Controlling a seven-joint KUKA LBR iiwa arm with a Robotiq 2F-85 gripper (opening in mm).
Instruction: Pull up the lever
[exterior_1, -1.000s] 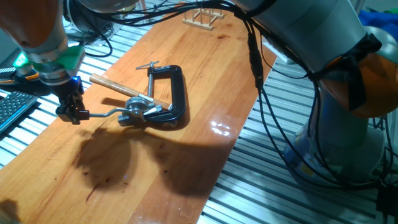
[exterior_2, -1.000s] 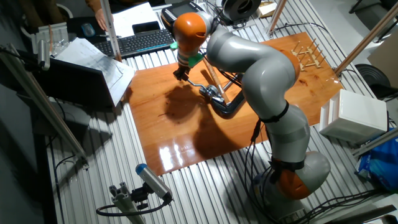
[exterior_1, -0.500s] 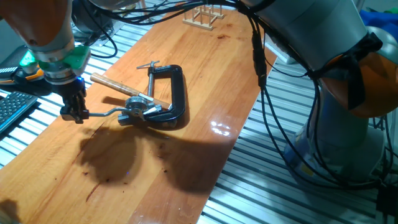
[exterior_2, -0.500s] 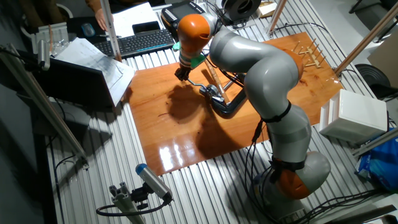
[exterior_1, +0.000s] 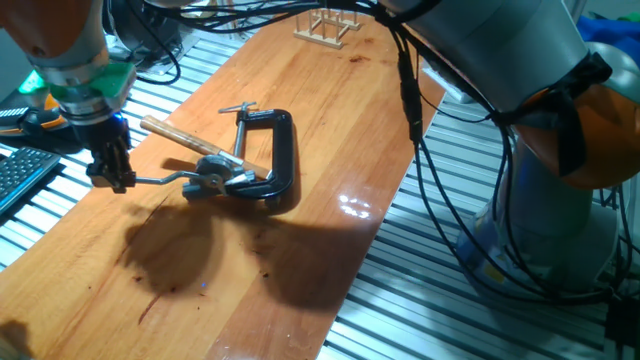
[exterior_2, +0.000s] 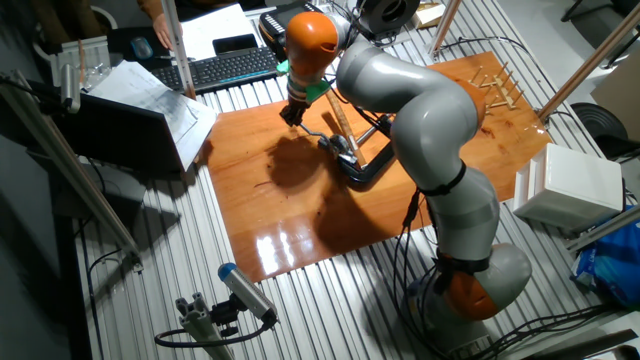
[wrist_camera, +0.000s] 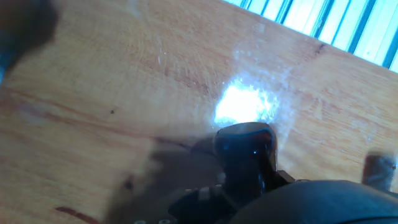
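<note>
The lever (exterior_1: 160, 180) is a thin bent silver arm running left from a small silver hub (exterior_1: 210, 181). My gripper (exterior_1: 113, 178) is shut on its outer end, so the knob is hidden between the fingers. In the other fixed view the gripper (exterior_2: 292, 117) sits at the board's far-left part, with the lever (exterior_2: 310, 130) leading to the hub. The hand view is blurred: one dark finger (wrist_camera: 245, 155) shows above the wood, and the lever itself cannot be made out.
A black C-clamp (exterior_1: 280, 160) holds the hub on the wooden board (exterior_1: 330, 120). A pale wooden rod sticks out beside it, raised above the board. A small wooden rack (exterior_1: 328, 24) stands at the far end. A keyboard (exterior_2: 225, 65) and papers (exterior_2: 150, 100) lie beyond the board.
My gripper is at about the same height, with the lever's end in its grip. The hub and clamp have shifted a little left.
</note>
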